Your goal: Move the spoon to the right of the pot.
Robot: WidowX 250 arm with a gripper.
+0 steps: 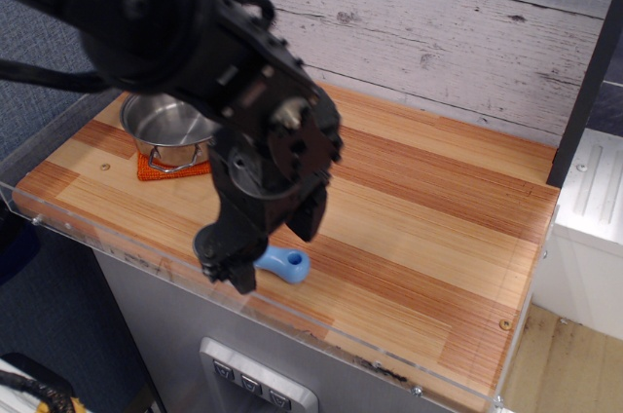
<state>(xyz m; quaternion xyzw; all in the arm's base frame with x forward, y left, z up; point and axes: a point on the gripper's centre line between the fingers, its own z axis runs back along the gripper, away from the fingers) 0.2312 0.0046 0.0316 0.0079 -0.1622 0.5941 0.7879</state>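
The spoon (288,263) lies near the front edge of the wooden counter. Only its light-blue handle with the hole shows; its grey bowl is hidden under my gripper. My gripper (227,261) is down at the bowl end of the spoon, just left of the handle. Its dark fingers are open. The shiny steel pot (171,124) stands at the back left on an orange cloth mat (159,168), well to the left of and behind the spoon.
The black arm (243,111) covers the counter's middle left. A clear plastic rim (97,247) runs along the front and left edges. A whitewashed plank wall (419,23) stands behind. Bare wood (428,238) stretches to the right of the spoon.
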